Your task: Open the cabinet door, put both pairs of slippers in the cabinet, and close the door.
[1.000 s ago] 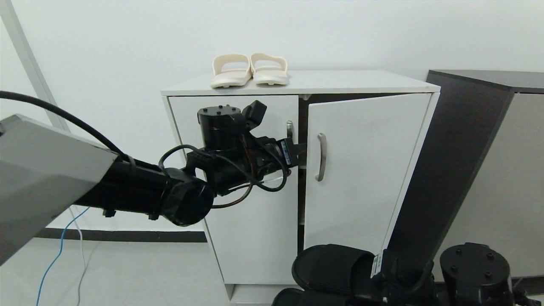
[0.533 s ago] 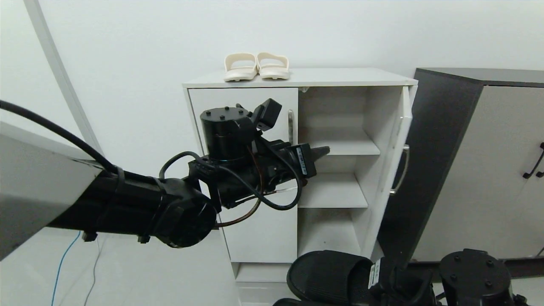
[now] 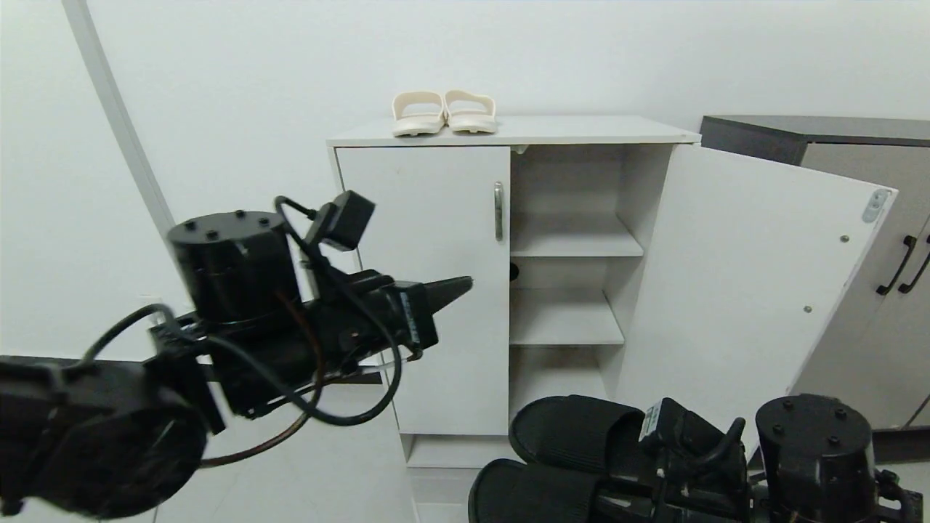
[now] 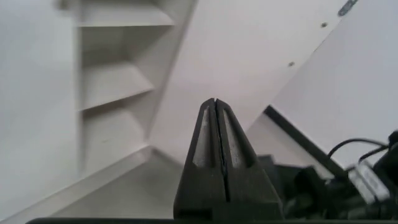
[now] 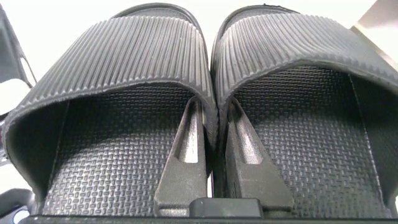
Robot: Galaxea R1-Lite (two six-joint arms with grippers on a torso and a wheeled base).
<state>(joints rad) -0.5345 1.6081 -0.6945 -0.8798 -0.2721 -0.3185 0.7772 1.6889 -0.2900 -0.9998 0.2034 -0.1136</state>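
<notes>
Shows left gripper [image 4: 215, 107] with fingers pressed together, before open cabinet [image 4: 115, 84] shelves and swung-out door [image 4: 249, 62]; black cables [image 4: 348, 149] nearby.

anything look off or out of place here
Nothing spilled or damaged. The cream slippers sit on the cabinet top, not inside, and the right door stands wide open. The black slippers are pinched in the right pincer.

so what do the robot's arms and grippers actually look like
Both are matte black. The left arm has a round screw-topped joint cap, a boxy camera, looping black and brown cables and a white label; the left gripper tapers to a dark wedge. The right arm has the same cap and label; the right gripper has slim grey fingers with recessed faces.
</notes>
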